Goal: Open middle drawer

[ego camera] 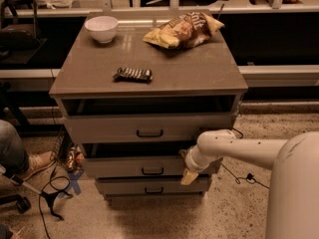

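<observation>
The middle drawer (124,167) is the grey-brown front panel of medium height, with a small dark bar handle (152,171) at its centre. A dark gap shows above its front, so it stands pulled out a little. My gripper (190,173) is at the end of my white arm (234,147), which reaches in from the right. It is at the right end of the middle drawer's front, level with the handle and to its right. Its yellowish tip hangs over the drawer's lower edge.
The top drawer (109,129) also stands slightly out, and the bottom drawer (124,186) sits below. On the cabinet top (199,73) are a white bowl (101,28), a chip bag (184,29) and a dark snack bar (133,74). A person's foot (35,161) and cables (52,193) lie on the floor at the left.
</observation>
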Available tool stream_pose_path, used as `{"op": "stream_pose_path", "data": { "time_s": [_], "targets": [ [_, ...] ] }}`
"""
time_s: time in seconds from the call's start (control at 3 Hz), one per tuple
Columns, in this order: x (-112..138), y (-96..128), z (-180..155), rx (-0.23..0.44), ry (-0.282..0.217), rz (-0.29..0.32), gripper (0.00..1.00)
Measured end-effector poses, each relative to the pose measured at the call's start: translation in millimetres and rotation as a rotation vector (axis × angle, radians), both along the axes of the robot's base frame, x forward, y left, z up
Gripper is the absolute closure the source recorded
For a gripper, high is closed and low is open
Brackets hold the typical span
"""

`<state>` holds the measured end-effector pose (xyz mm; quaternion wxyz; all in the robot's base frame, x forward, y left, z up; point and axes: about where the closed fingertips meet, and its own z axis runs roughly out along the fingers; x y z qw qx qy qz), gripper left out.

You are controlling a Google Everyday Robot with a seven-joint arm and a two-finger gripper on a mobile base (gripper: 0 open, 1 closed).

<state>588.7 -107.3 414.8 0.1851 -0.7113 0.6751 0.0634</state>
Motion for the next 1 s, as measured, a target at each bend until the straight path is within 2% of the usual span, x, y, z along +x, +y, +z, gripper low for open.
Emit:
{"op": "stream_pose_path", "data": {
  "time_s": [0.33, 1.0],
  "targets": [
    [0, 0, 0, 0.0, 0.0, 0.0, 0.0],
    [-4, 9, -17, -0.066, 0.057, 0.035, 0.0]
  ]
}}
